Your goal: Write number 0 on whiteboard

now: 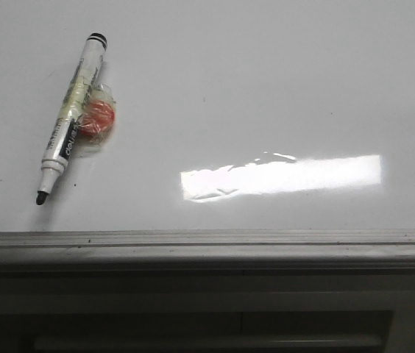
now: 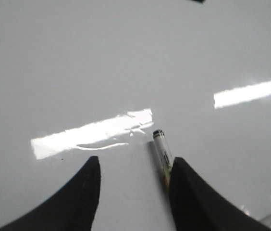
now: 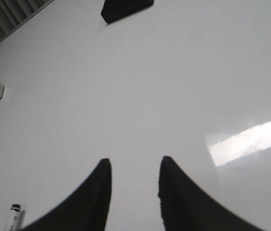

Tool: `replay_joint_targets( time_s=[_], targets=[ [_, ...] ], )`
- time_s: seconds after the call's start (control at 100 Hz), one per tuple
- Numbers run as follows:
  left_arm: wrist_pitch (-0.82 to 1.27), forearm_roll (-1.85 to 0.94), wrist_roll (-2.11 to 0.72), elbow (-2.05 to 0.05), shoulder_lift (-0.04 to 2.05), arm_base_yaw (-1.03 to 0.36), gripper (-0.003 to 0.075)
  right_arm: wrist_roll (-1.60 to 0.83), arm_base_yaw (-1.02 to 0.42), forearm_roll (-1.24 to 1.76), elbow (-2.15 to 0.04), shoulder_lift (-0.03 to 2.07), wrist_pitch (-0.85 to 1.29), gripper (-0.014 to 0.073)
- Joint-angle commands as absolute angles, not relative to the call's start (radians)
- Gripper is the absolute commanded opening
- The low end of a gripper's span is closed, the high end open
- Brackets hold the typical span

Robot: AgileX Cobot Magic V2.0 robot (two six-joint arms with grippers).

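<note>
No number 0 on the whiteboard (image 1: 266,81) yet, so writing looks not started. Marker (image 1: 71,116) lies uncapped on the board's left part, touching a red wrapped item (image 1: 97,121). Left gripper (image 2: 133,185) and right gripper (image 3: 134,192) hover with jaws released, empty. Nothing blocks the board.
</note>
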State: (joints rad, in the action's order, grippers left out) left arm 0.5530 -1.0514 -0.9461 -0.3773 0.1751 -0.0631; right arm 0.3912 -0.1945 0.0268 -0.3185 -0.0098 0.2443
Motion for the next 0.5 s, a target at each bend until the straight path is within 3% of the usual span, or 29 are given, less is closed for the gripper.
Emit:
replay_joint_targets(
  time_s=[0.0,0.11,0.26,0.49],
  targets=[
    [0.584,-0.945,-0.955,-0.479,0.272,-0.088,0.0318,0.286,-0.195,0.008,-0.407,0.025,0.293,0.0310],
    [0.612,-0.617,-0.784,-0.579,0.372,-0.180,0.0242,0.190,-0.195,0.014,-0.468,0.081,0.434,0.0320],
    [0.754,-0.138,-0.518,-0.721,0.549,-0.363,0.0234,0.119,-0.195,0.046,-0.491,0.126,0.441,0.0320],
    [0.671,-0.185,-0.216,-0.806,0.764,-0.620,0.0262,0.119,-0.195,0.064,-0.491,0.147,0.459,0.0320]
  ],
)
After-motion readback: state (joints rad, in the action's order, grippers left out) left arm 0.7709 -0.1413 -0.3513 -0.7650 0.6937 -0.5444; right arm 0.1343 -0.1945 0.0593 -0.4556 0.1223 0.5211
